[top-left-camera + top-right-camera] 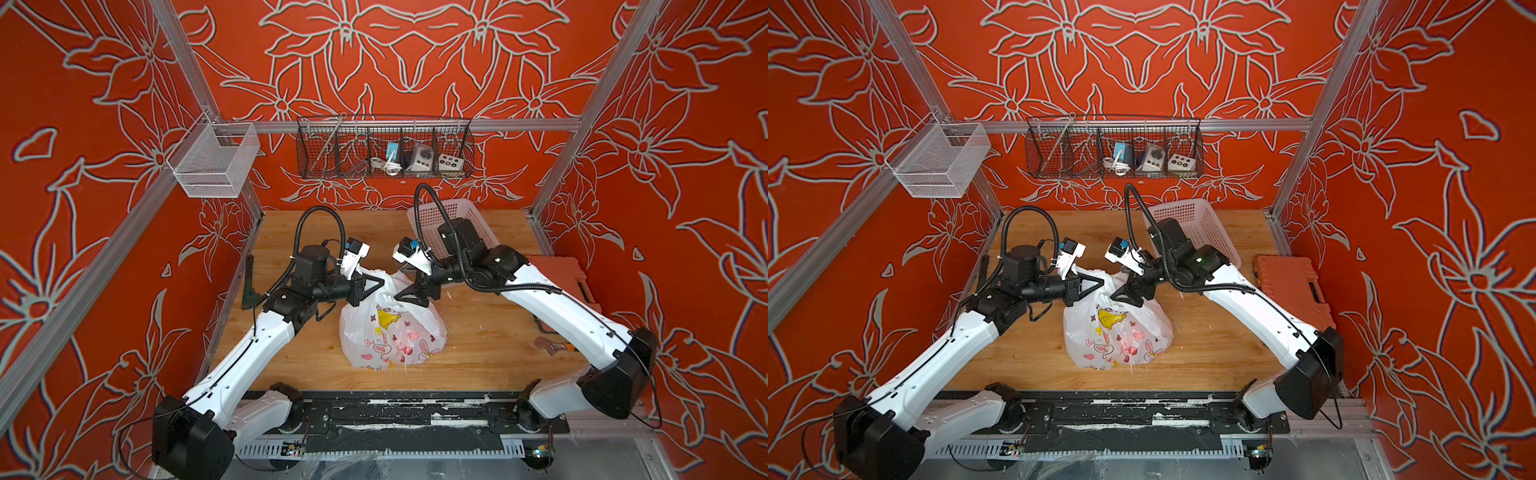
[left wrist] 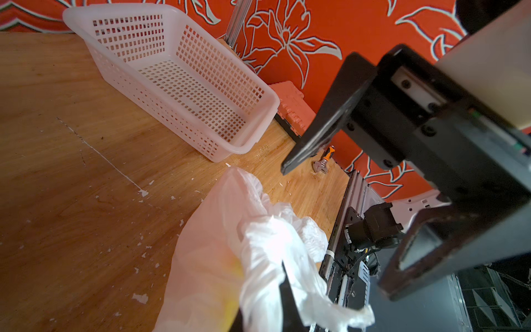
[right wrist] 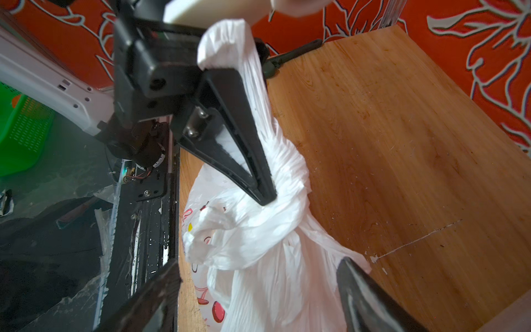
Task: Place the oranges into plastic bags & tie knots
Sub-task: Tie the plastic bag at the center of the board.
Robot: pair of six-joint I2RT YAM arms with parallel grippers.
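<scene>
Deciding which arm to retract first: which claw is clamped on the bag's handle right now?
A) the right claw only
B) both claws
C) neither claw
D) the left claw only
D: the left claw is shut on the handle loop right at the knot, while the right claw stands open, its jaws apart on either side of the plastic bag, pinching nothing.

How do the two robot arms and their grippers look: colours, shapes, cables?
The left arm and right arm have white shell links, black joints and black ribbed cable hoses. The left gripper and right gripper are black, with hollow triangular fingers. White camera mounts sit at the wrists.
</scene>
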